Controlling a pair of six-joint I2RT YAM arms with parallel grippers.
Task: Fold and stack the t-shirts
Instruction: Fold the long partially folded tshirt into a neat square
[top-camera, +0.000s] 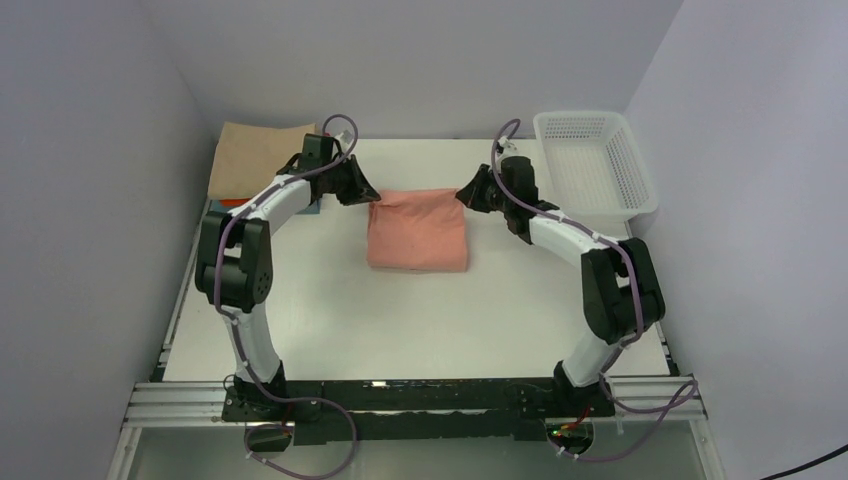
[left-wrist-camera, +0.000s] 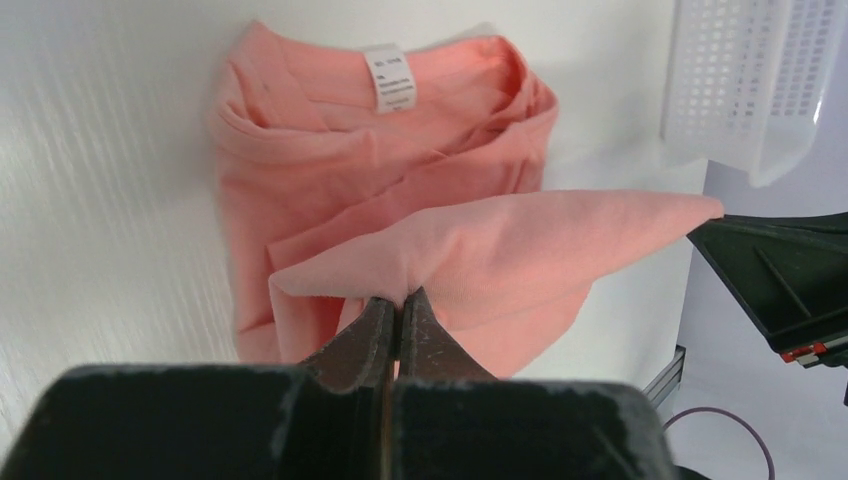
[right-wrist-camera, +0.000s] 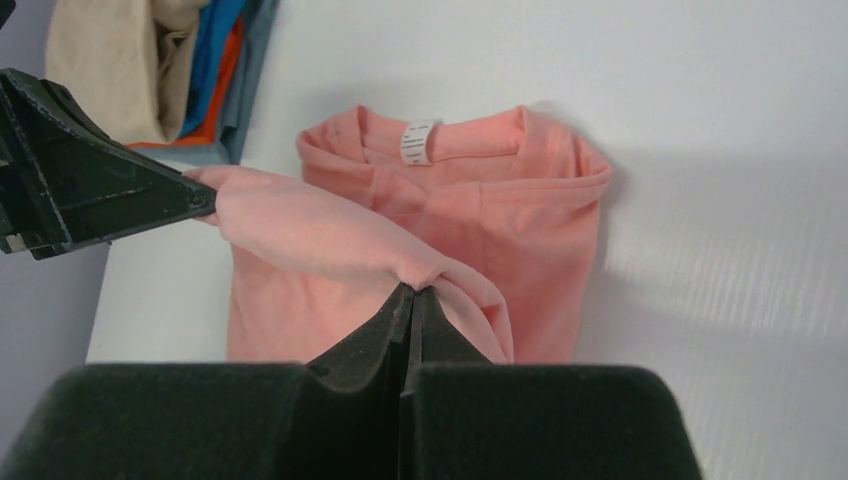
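The salmon-pink t-shirt (top-camera: 418, 232) lies partly folded at the table's middle back. My left gripper (top-camera: 370, 196) is shut on its far left corner and my right gripper (top-camera: 464, 196) is shut on its far right corner; the edge stretches raised between them. In the left wrist view my gripper (left-wrist-camera: 398, 296) pinches the pink cloth (left-wrist-camera: 500, 245), with the white neck label (left-wrist-camera: 390, 78) beyond. In the right wrist view my gripper (right-wrist-camera: 412, 290) pinches the cloth (right-wrist-camera: 320, 232); the label (right-wrist-camera: 420, 140) shows too. A stack of folded tan, orange-red and blue shirts (top-camera: 252, 158) lies at the back left.
A white plastic mesh basket (top-camera: 595, 165) stands at the back right, and shows in the left wrist view (left-wrist-camera: 750, 80). The folded stack shows in the right wrist view (right-wrist-camera: 160, 70) beside the left gripper. Walls enclose the table on three sides.
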